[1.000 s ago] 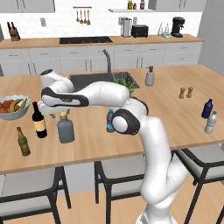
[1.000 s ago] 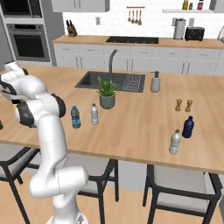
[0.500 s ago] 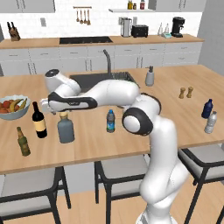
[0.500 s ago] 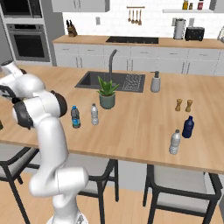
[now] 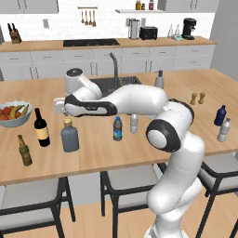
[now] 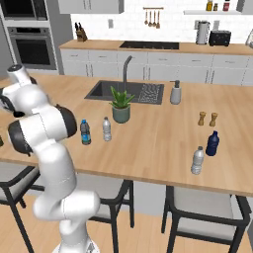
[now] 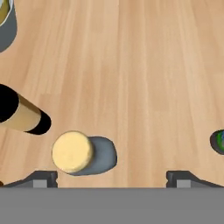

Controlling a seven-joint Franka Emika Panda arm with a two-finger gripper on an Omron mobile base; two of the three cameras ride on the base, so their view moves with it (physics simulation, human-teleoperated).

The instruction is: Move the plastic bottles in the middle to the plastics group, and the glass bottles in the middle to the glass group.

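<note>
Grey-blue squat bottle (image 5: pixel 70 138) with tan cap, dark wine bottle (image 5: pixel 41 128) with tan label, pale wood counter (image 5: pixel 116 153).

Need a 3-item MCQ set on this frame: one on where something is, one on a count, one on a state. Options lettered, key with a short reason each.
1. Where does the grey-blue glass bottle stand?
A. beside the wine bottle
B. in the sink
C. next to the shakers

2. How many water bottles stand in front of the plant?
A. one
B. two
C. four

3. The gripper is:
A. closed on the cork cap
B. open, holding nothing
C. gripping the wine bottle

Key: 1 A, it sits just right of the wine bottle. 2 B, blue-label bottle and pale bottle. 3 B, fingertips wide apart.
</note>
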